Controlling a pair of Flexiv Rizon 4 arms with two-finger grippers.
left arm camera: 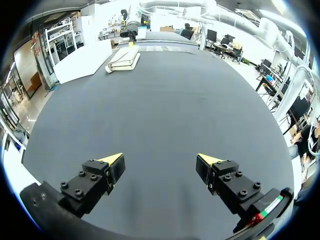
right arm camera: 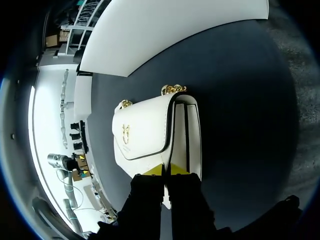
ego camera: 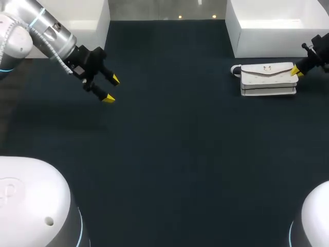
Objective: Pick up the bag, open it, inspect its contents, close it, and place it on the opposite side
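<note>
Dark table [ego camera: 169,154], white bag [ego camera: 267,78] at its far right.
Right gripper [right arm camera: 166,171] pinches the bag's end, fingers narrow; left gripper [left arm camera: 160,161] hangs wide open, well apart.

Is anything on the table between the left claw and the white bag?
No; the head view shows only bare table between left claw and bag.

White bag [ego camera: 268,78], gold chain [right arm camera: 173,89] and clasp [right arm camera: 126,134], dark grey table [ego camera: 169,154]
</note>
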